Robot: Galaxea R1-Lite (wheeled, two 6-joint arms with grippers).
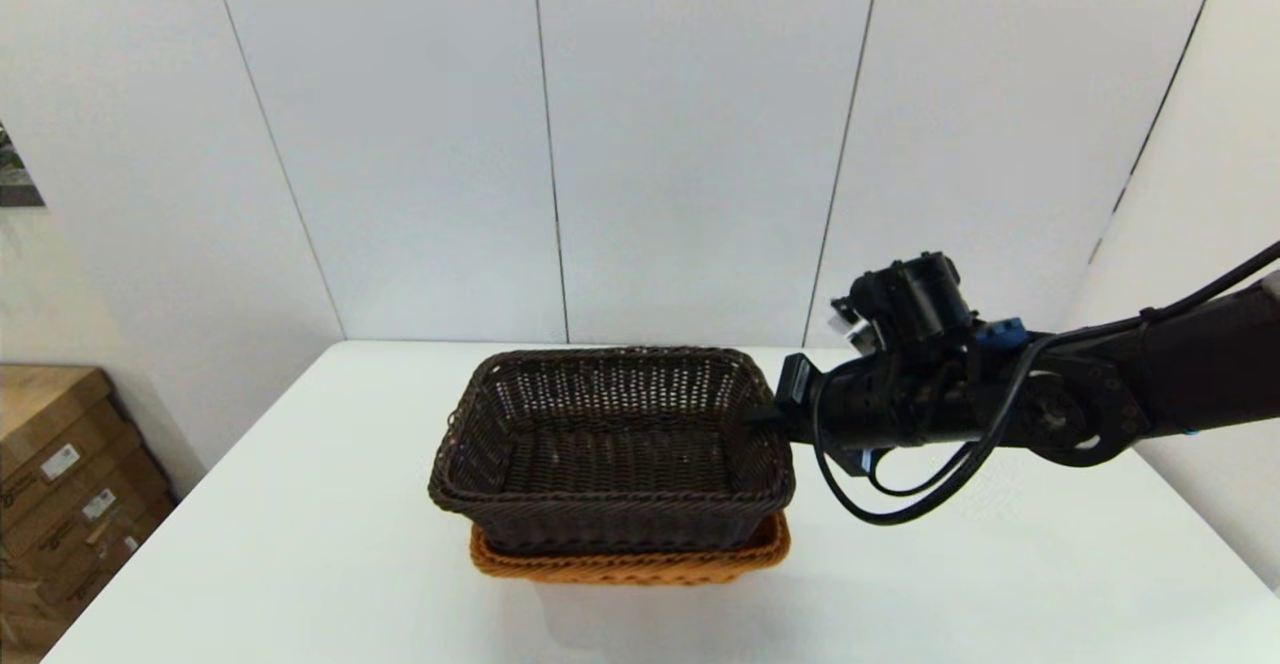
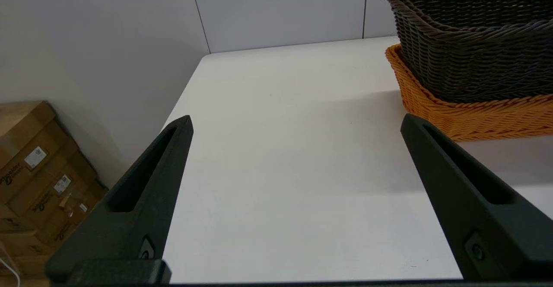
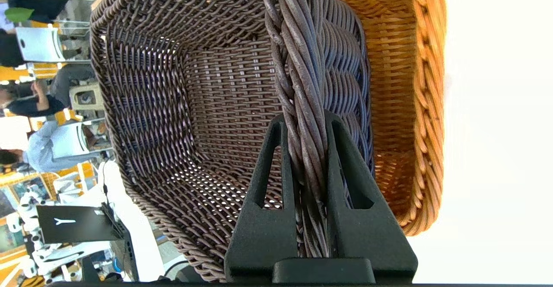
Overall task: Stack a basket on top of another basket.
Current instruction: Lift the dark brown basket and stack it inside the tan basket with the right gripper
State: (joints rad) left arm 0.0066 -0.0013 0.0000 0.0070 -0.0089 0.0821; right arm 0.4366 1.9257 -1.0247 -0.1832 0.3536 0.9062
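While the dark basket [image 1: 612,449] sits nested in the orange basket [image 1: 630,564] near the middle of the white table [image 1: 300,504], the right gripper [image 3: 307,120] holds it by the braided rim of its right-hand short side. The wrist view shows the two fingers [image 3: 276,183] clamped on that rim, one inside the wall and one outside, with the braid running straight out between them. The dark basket's long axis lies across the table, left to right as the robot sees it, and the right arm reaches in along that axis from the right. The orange rim shows below the dark one along the near side, so the upper basket appears seated, or nearly so. The likely coming move is a release: the fingers must part and draw back rightward, away from the wall. The left gripper [image 2: 298,125], fingers wide apart and holding nothing, hangs over bare table to the left of both baskets.
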